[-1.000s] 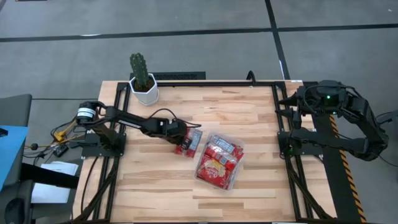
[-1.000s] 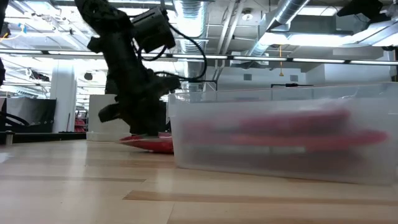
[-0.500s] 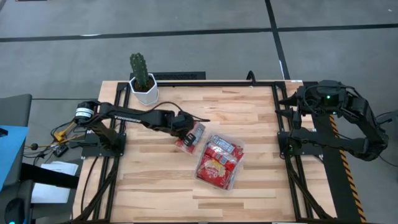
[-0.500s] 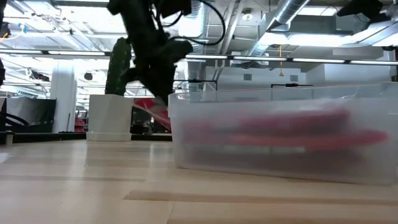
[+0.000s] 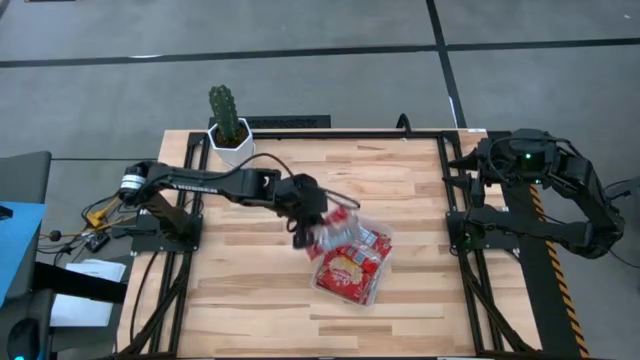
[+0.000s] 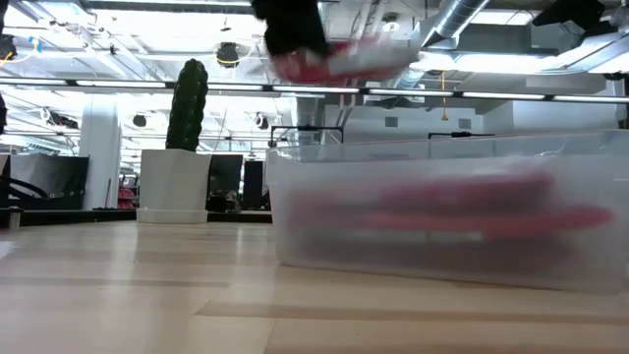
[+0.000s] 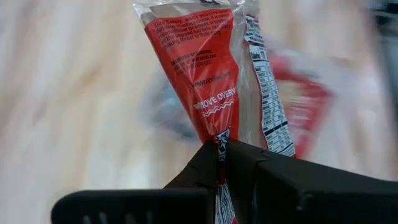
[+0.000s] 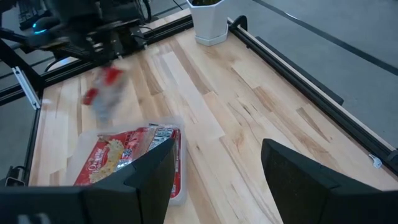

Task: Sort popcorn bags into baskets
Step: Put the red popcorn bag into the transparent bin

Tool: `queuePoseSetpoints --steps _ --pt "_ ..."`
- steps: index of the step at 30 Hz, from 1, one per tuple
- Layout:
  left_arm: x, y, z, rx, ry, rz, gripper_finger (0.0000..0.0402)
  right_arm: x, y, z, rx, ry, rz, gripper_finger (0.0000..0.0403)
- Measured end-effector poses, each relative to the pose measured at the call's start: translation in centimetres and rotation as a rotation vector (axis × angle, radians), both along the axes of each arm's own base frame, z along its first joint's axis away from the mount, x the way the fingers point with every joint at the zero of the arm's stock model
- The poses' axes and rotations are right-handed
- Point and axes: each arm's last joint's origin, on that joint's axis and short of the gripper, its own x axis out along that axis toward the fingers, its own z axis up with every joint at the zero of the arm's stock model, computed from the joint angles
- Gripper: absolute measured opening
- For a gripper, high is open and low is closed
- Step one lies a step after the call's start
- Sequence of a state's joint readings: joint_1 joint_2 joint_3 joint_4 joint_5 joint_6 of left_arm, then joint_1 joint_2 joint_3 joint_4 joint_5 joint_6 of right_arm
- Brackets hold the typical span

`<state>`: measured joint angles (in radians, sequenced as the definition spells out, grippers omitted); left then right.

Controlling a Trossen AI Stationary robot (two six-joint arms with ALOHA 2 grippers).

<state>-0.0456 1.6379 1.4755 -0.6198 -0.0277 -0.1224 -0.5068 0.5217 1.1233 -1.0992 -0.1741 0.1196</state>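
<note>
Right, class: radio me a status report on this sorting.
Left gripper shut on red foil popcorn packet, above clear plastic bin. Right gripper open, parked aside. Nothing blocking.

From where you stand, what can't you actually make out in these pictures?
- How many popcorn bags lie in the clear bin: in the low view its cloudy wall blurs them to red streaks; from above they overlap.
- The print on the held bag: the left gripper covers its lower end, and motion smears it in the other views.
- The bag's height above the bin: the low view shows it only as a blur near the top edge.
- The right gripper is idle at the table's side.
</note>
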Motion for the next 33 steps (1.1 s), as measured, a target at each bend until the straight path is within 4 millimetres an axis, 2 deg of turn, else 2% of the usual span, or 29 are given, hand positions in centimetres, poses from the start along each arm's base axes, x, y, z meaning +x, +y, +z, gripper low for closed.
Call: queuePoseSetpoints --steps 3,7,12,19,25,33 --pt "0.3 -1.5 0.6 0.009 -0.065 -0.151 0.0002 0.0 0.0 0.0 0.000 0.000 0.000 0.0260" --pt "0.5 -2.7 1.1 0.082 -0.131 -0.260 0.0002 0.0 0.0 0.0 0.000 0.000 0.000 0.0260" --pt "1.0 -3.3 1.8 0.109 -0.219 -0.268 0.0003 0.0 0.0 0.0 0.000 0.000 0.000 0.0260" --pt "1.1 -3.5 1.9 0.133 -0.245 -0.301 0.0003 0.0 0.0 0.0 0.003 -0.001 -0.002 0.0260" --pt "3.2 -4.1 -0.3 0.114 -0.230 -0.363 0.0004 0.0 0.0 0.0 0.003 -0.002 -0.002 0.0260" --pt "4.4 -4.5 -2.1 0.105 -0.202 -0.427 0.0004 0.0 0.0 0.0 0.007 0.001 0.003 0.0260"
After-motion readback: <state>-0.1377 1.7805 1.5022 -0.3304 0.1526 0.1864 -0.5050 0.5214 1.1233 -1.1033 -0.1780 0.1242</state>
